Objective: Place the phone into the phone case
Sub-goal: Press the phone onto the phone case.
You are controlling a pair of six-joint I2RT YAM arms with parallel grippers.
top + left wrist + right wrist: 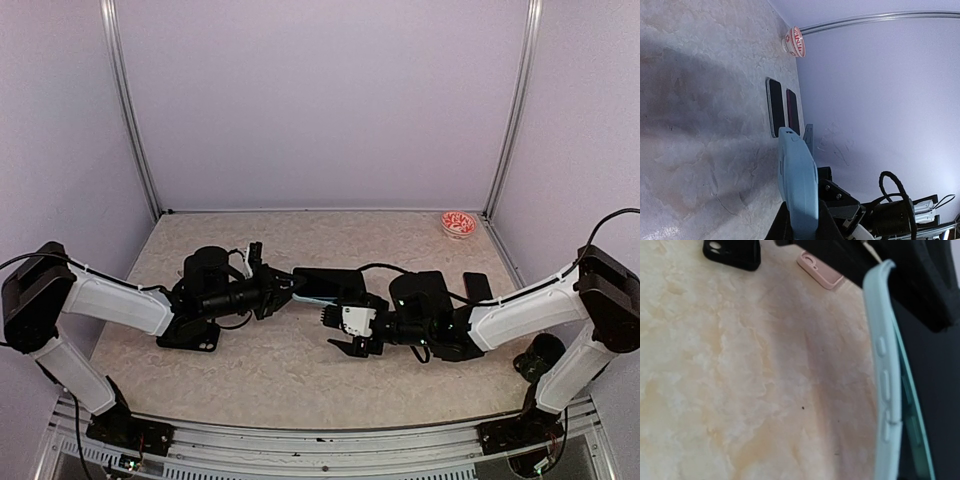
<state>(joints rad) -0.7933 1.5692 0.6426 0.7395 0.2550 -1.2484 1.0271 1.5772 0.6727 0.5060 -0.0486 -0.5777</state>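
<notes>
Three phone cases: one light-blue phone case [799,187], one black phone case [732,252], one pink phone case [820,270]; three phone-shaped slabs, grey-rimmed slab [774,107], dark-red slab [793,111] and teal-rimmed slab; one red-and-white dish [459,223]; two robot arms, left arm [110,298] and right arm [520,310]

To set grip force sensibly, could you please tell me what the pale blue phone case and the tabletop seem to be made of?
The pale blue phone case looks like soft silicone or rubbery plastic with a matte finish: no glare, a rounded rim and moulded button bumps. The tabletop looks like marble-patterned laminate or stone with a low sheen and beige veining; which of the two is unclear.
</notes>
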